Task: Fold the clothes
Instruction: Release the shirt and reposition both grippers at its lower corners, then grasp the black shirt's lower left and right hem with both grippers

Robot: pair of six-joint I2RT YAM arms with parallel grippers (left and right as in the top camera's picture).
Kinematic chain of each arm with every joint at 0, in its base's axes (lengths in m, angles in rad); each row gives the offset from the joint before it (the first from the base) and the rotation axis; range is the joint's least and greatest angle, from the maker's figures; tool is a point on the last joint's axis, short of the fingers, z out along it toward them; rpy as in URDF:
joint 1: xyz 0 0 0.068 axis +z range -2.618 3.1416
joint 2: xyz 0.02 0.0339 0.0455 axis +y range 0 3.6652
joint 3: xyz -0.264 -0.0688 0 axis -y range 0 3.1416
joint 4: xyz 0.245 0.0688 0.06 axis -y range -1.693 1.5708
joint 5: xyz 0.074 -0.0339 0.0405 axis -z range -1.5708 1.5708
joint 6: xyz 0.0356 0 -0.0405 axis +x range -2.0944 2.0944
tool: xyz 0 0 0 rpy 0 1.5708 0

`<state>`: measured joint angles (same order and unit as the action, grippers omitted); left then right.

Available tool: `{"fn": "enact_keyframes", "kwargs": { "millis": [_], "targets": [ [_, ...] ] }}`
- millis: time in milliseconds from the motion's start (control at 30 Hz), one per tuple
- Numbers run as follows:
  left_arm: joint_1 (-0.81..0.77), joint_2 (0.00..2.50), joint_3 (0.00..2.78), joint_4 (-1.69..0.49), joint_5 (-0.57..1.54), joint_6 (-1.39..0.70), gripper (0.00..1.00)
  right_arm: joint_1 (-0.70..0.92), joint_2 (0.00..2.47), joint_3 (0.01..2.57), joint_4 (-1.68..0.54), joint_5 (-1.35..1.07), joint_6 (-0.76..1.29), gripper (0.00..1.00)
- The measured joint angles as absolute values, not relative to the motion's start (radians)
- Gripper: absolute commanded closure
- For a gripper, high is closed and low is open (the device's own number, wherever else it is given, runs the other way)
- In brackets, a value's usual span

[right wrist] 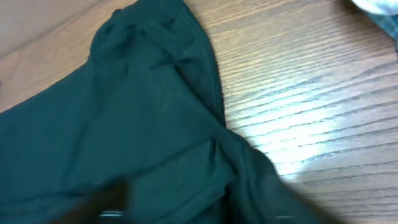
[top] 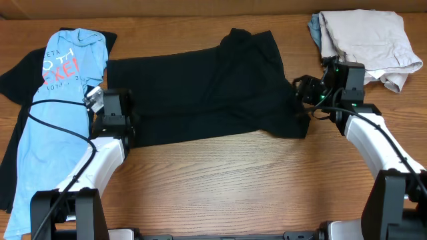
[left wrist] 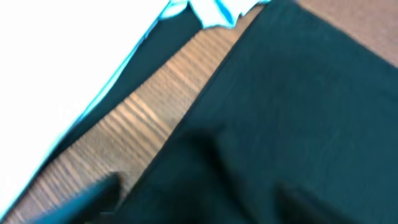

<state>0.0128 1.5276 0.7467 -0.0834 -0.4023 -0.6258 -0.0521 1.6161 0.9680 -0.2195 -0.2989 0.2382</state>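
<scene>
A black garment (top: pixel 200 100) lies spread across the middle of the wooden table (top: pixel 233 187). My left gripper (top: pixel 127 127) is at its left edge. In the left wrist view the fingers (left wrist: pixel 199 205) stand apart, with black cloth (left wrist: pixel 298 93) bunched between them. My right gripper (top: pixel 301 100) is at the garment's right edge. In the right wrist view its fingers (right wrist: pixel 199 208) are also apart, low over wrinkled black cloth (right wrist: pixel 124 124). The left wrist view is blurred.
A light blue t-shirt (top: pixel 60 100) with red print lies at the far left on top of another black shirt (top: pixel 17 73). It appears washed out in the left wrist view (left wrist: pixel 62 62). A pile of beige clothes (top: pixel 363 40) sits at the back right corner.
</scene>
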Motion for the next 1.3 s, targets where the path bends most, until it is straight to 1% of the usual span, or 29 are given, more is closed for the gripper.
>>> {"fn": "enact_keyframes", "kwargs": {
  "millis": [100, 167, 300, 433, 467, 500, 567, 600, 633, 767, 933, 1133, 1167, 1267, 1300],
  "targets": [
    [0.013, 1.528, 0.748, -0.079, -0.405, -0.568, 0.0, -0.053, 1.623, 0.968, -0.234, -0.299, 0.236, 0.0],
    [0.013, 1.527, 0.76, -0.126, -0.405, -0.522, 0.0, -0.052, 1.623, 0.969, -0.27, -0.299, 0.235, 0.0],
    [0.013, 1.501, 0.855, -0.378, -0.389, -0.463, 0.0, -0.053, 1.62, 1.001, -0.434, -0.296, 0.235, 0.0],
    [0.013, 1.44, 1.009, -0.688, -0.31, -0.432, 0.0, -0.052, 1.596, 1.047, -0.594, -0.295, 0.235, 0.0],
    [0.013, 1.424, 1.041, -0.742, -0.286, -0.427, 0.0, -0.052, 1.589, 1.052, -0.624, -0.296, 0.234, 0.02],
    [0.013, 1.41, 1.063, -0.781, -0.268, -0.421, 0.0, -0.053, 1.575, 1.056, -0.667, -0.295, 0.234, 0.07],
    [0.013, 1.387, 1.092, -0.867, -0.224, -0.415, 0.0, -0.052, 1.569, 1.056, -0.705, -0.289, 0.237, 0.12],
    [0.013, 1.382, 1.092, -0.899, -0.201, -0.414, 0.0, -0.052, 1.567, 1.053, -0.724, -0.279, 0.237, 0.17],
    [0.013, 1.381, 1.09, -0.926, -0.179, -0.414, 0.02, -0.052, 1.567, 1.05, -0.731, -0.27, 0.236, 0.19],
    [0.013, 1.383, 1.031, -0.937, -0.101, -0.41, 0.11, -0.052, 1.567, 0.998, -0.733, -0.227, 0.241, 0.36],
    [0.013, 1.385, 0.896, -0.836, -0.067, -0.411, 0.16, -0.052, 1.567, 0.91, -0.656, -0.207, 0.238, 0.36],
    [0.013, 1.392, 0.775, -0.64, -0.057, -0.411, 0.21, -0.052, 1.567, 0.845, -0.583, -0.208, 0.237, 0.36],
    [0.013, 1.394, 0.762, -0.607, -0.058, -0.411, 0.23, -0.052, 1.567, 0.839, -0.575, -0.208, 0.236, 0.37],
    [0.013, 1.412, 0.738, -0.534, -0.076, -0.408, 0.34, -0.052, 1.567, 0.827, -0.56, -0.21, 0.236, 0.41],
    [0.013, 1.423, 0.733, -0.516, -0.089, -0.408, 0.36, -0.052, 1.567, 0.825, -0.557, -0.21, 0.235, 0.42]
  ]
}}
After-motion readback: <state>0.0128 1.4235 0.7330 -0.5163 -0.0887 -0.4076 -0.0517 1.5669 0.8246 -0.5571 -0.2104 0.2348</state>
